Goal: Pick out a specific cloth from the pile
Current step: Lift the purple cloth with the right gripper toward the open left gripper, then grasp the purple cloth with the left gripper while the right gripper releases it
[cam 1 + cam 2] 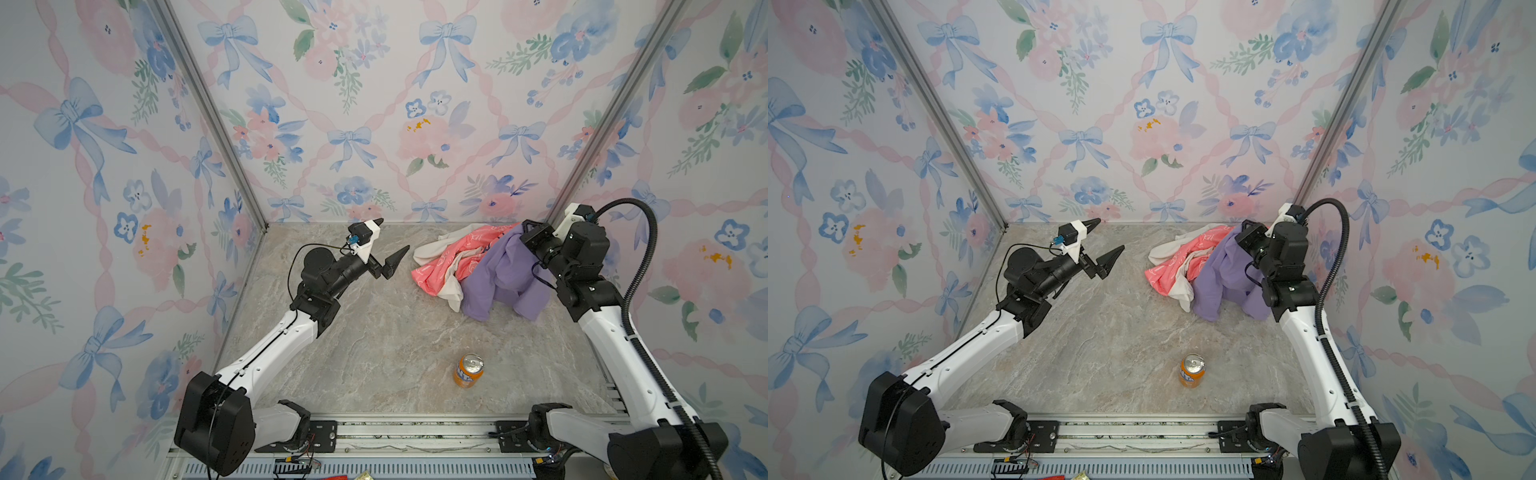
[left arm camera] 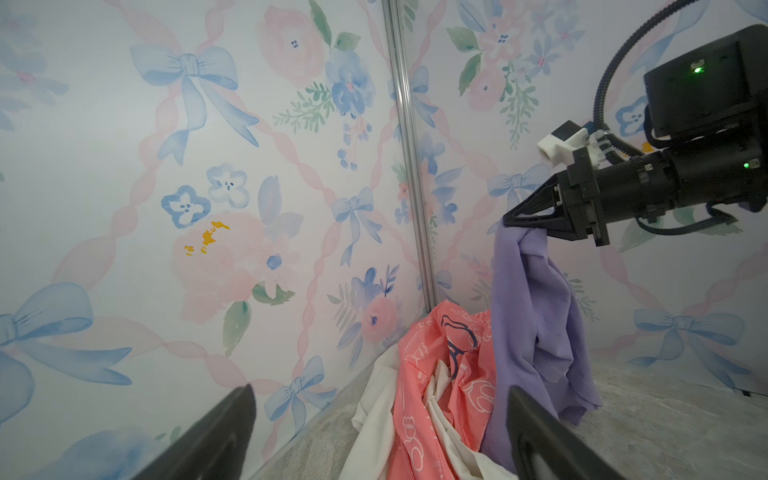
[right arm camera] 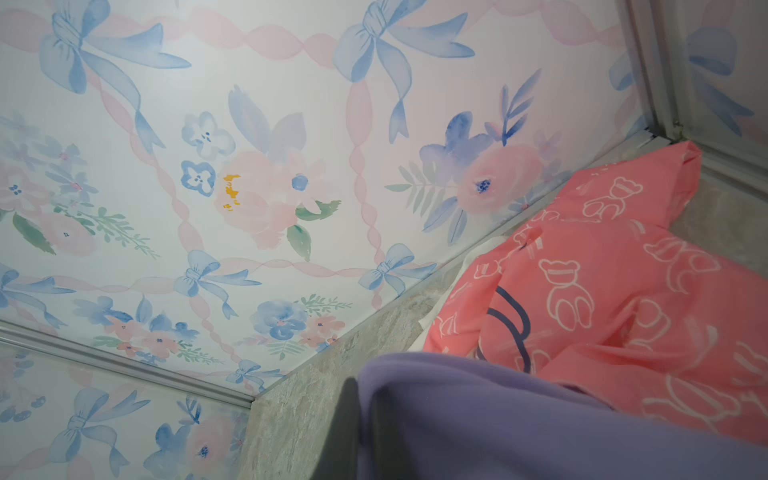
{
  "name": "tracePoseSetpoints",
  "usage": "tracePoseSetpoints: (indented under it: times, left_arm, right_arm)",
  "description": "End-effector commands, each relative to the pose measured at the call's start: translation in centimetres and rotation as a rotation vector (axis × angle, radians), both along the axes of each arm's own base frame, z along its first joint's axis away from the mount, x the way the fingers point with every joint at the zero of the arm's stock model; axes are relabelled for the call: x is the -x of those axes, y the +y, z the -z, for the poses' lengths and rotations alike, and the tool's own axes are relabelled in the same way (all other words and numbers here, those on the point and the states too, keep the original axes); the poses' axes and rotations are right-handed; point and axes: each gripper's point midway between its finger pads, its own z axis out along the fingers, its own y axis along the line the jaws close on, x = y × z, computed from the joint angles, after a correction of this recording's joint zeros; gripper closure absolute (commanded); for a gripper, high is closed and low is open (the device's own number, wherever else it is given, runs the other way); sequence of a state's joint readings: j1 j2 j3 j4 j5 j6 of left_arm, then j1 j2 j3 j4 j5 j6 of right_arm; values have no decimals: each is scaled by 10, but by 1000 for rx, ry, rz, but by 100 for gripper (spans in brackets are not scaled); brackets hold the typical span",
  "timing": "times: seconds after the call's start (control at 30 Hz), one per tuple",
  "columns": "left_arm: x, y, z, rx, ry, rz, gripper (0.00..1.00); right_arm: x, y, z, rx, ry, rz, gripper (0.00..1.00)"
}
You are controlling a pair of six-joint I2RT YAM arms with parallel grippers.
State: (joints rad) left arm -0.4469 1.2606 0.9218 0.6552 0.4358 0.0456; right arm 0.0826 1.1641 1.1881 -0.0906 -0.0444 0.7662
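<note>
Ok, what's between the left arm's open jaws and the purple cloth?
In both top views: a bare stretch of table, then the coral-pink cloth and cream-white cloth, lying against the lavender cloth.

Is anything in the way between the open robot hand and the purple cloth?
Yes, low down: the pink cloth and white cloth lie between the left gripper and the purple cloth. Higher up, where the right gripper pinches it, the way looks clear.
</note>
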Motion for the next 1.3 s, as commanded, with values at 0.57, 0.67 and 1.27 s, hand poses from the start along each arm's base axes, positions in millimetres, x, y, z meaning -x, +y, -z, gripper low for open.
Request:
tracePoseSetpoints:
  times: [0.57,0.67,1.27]
  left_arm:
    - [25,-82,-72,54,-131,232,11]
    - [25,-95,-77,58,-141,254,10]
    - [-14,-125,-66,60,-77,202,90]
  right_arm:
    - [34,91,-169,226,-450,-290,100]
    - [38,115,-171,233,-458,-357,100]
    - [46,208,-145,181,-435,-584,100]
